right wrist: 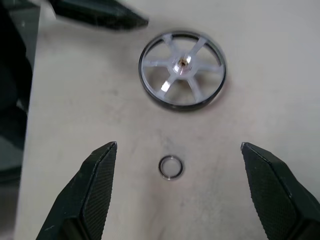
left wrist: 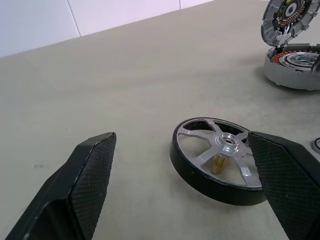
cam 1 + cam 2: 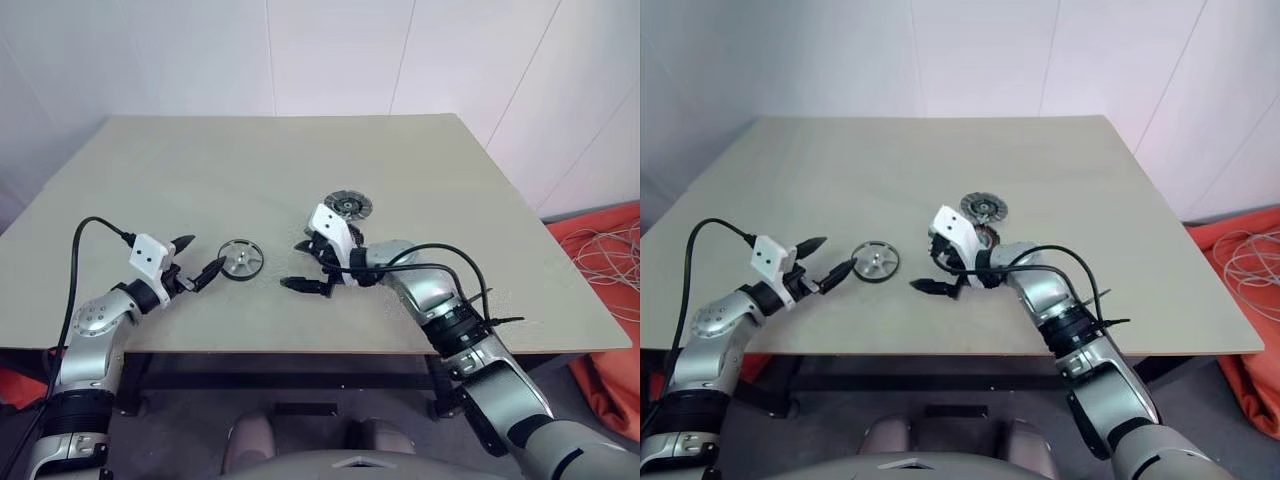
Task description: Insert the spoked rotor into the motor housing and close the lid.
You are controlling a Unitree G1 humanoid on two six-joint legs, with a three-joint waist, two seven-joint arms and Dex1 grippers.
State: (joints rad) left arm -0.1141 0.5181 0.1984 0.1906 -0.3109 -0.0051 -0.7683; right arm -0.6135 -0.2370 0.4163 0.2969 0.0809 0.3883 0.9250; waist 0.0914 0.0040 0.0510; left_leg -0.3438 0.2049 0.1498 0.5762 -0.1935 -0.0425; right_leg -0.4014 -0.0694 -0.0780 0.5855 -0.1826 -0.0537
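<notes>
The spoked rotor (image 3: 240,258) lies flat on the table, a silver wheel with a dark rim. My left gripper (image 3: 205,255) is open just to its left, its fingertips (image 2: 95,150) well above the rotor's height. My right gripper (image 3: 297,265) is open to the right of the rotor, pointing down at it, nothing between its fingers (image 1: 100,170). The motor housing (image 2: 295,67) with copper windings sits behind my right hand. Its ribbed grey lid (image 3: 347,207) stands tilted up at the housing's far side.
A tiny loose metal ring (image 1: 171,167) lies on the table between my right fingers, short of the rotor. The beige table (image 3: 300,160) has its front edge close to my arms. Orange cloth with white cables (image 3: 612,250) lies on the floor to the right.
</notes>
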